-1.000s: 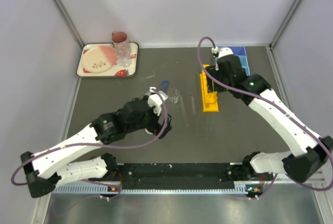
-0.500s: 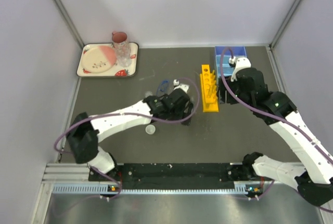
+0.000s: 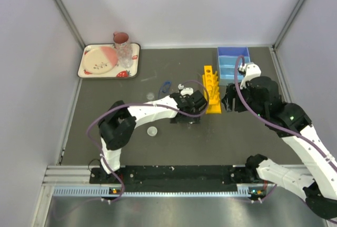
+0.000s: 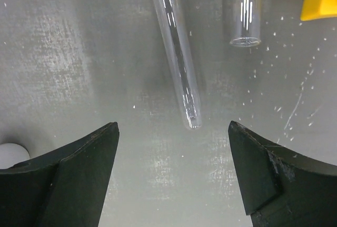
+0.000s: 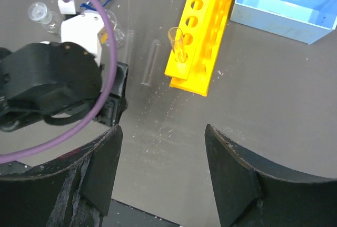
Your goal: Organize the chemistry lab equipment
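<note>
Hovering just left of the yellow rack (image 5: 202, 37), left gripper (image 4: 172, 132) spread over a glass tube (image 4: 176, 53); right gripper (image 5: 163, 129) spread, empty.

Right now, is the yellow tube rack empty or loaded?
Partly loaded: in the right wrist view, one glass tube stands upright in the end hole of the yellow rack; its other holes look empty.

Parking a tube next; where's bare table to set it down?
Bare: the table near of the rack, between dish and right arm; also far middle, between strawberry tray and blue tray. Crowded: left of the rack, with left end effector, tubes, goggles.
</note>
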Robot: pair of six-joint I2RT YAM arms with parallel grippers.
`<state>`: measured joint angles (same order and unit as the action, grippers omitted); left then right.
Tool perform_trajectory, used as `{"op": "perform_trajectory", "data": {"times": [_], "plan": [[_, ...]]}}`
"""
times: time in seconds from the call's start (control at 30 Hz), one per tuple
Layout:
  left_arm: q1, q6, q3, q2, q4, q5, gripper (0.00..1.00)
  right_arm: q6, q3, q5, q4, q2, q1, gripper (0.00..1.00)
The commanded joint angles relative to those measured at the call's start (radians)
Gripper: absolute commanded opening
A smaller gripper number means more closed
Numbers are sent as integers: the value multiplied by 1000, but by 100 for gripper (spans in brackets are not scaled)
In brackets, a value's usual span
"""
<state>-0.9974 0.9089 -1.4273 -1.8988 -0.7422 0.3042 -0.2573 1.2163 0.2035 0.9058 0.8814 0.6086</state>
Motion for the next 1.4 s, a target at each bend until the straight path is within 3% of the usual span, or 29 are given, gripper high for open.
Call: {"op": "perform_trajectory", "data": {"times": [0.0, 0.33, 0.57, 0.7, 0.87, 0.93, 1.07, 1.37], "plan": [[8, 71, -71, -35, -39, 27, 88, 1, -9, -27, -22, -30, 11, 65], [26, 108, -108, -117, -31, 30, 84, 6, -21, -53, -25, -44, 11, 65], [49, 108, -102, -141, -22, 36, 69, 10, -24, -53, -31, -48, 11, 65], [57, 105, -90, -146, -16, 36, 53, 13, -24, -59, -33, -48, 13, 65], [60, 99, -82, -163, -13, 32, 42, 13, -26, -62, -35, -45, 11, 65], [59, 96, -79, -167, -13, 32, 30, 13, -24, -59, -35, -45, 13, 65], [59, 91, -61, -166, -10, 33, 15, 13, -24, -58, -35, -44, 13, 65], [57, 22, -39, -122, 4, 24, 9, 4, -17, -61, -39, -29, 13, 65]]}}
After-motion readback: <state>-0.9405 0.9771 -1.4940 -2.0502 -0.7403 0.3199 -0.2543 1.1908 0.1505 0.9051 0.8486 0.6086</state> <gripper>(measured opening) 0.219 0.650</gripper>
